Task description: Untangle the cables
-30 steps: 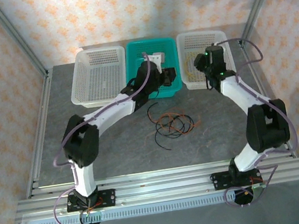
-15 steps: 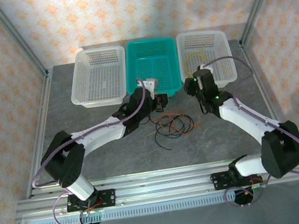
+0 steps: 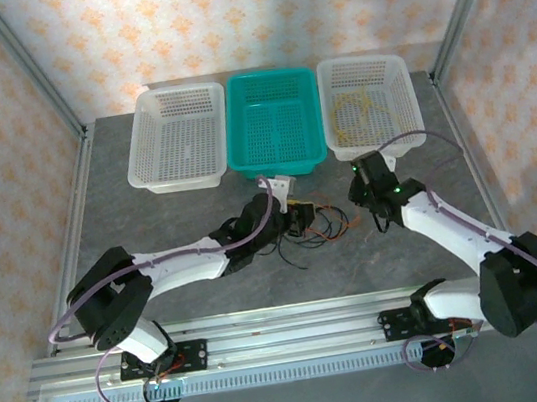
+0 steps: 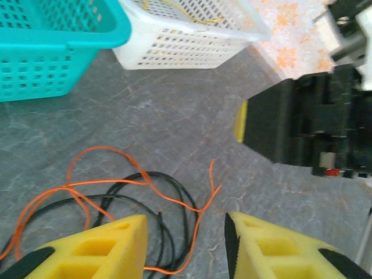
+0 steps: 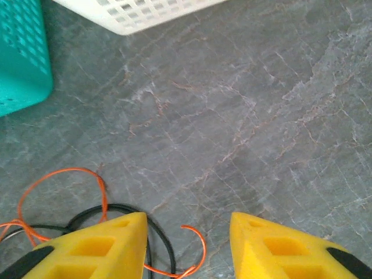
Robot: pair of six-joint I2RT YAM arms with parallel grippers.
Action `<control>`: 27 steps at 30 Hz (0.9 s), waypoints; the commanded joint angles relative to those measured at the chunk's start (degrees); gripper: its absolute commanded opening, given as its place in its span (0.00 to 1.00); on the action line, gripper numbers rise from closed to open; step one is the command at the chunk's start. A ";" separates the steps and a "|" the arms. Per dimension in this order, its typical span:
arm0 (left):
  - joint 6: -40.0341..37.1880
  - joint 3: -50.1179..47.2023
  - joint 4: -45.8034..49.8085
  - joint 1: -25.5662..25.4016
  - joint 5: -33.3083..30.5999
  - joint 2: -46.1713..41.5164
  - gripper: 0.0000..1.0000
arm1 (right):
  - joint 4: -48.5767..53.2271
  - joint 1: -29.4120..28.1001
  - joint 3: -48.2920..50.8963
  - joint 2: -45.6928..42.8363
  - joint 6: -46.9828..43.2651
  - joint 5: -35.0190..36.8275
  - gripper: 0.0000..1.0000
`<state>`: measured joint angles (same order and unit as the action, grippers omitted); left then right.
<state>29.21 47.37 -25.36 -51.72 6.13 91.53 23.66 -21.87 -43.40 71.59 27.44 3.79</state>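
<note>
Top external gives us the orange cable (image 3: pixel 338 223) and black cable (image 3: pixel 291 250) tangled mid-frame on the table (image 3: pixel 171 226), with the yellow cable (image 3: pixel 354 112) in the upper-right basket (image 3: pixel 359 59). Both arms reach low toward the tangle. Only our wrist views show the left gripper (image 4: pixel 186 232) and right gripper (image 5: pixel 189 232) parted and empty.

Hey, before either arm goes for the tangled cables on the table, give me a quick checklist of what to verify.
1. The left gripper is open over the tangle: ok.
2. The right gripper is open beside the tangle: ok.
3. The orange cable and black cable lie apart: not ok, they cross on the table.
4. The yellow cable is out of the tangle: ok, it lies in the right white basket.
5. Both grippers are clear of the table surface: ok.
</note>
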 commanded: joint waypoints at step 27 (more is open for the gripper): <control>-0.30 3.20 -1.72 -0.85 1.29 4.99 0.41 | -5.98 -2.68 1.47 13.93 0.59 4.19 0.25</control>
<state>29.93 49.15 -26.83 -52.14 7.25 96.16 18.35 -24.12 -42.57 85.30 27.35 6.09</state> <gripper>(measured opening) 0.409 0.262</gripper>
